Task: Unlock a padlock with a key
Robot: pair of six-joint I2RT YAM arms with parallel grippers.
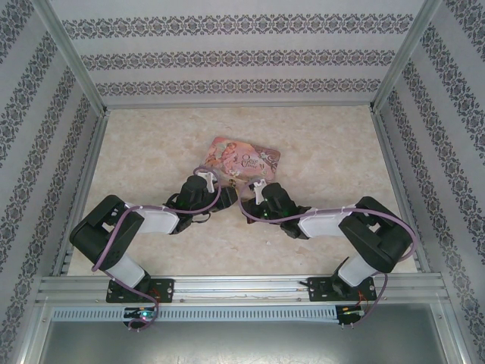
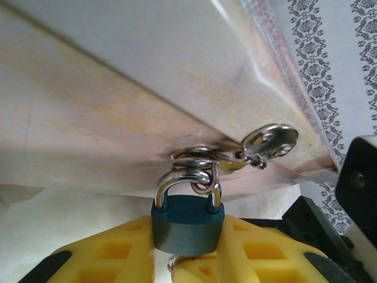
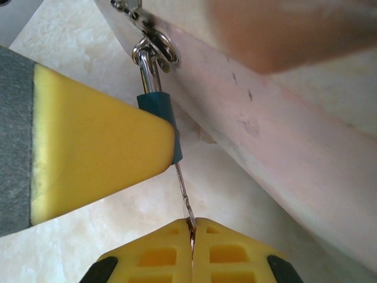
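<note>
leaning inward low, left gripper around padlock, right gripper on key

Arms angled inward; left gripper and right gripper apparently clamped.

A robotics lab cell: aluminium rails, wallpaper-patterned panels boxing in a marble-look table.

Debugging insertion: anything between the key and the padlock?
Nothing visible. The key, pinched in the right gripper, runs bare up to the padlock; the left gripper clamps the padlock's sides, off that line.
</note>
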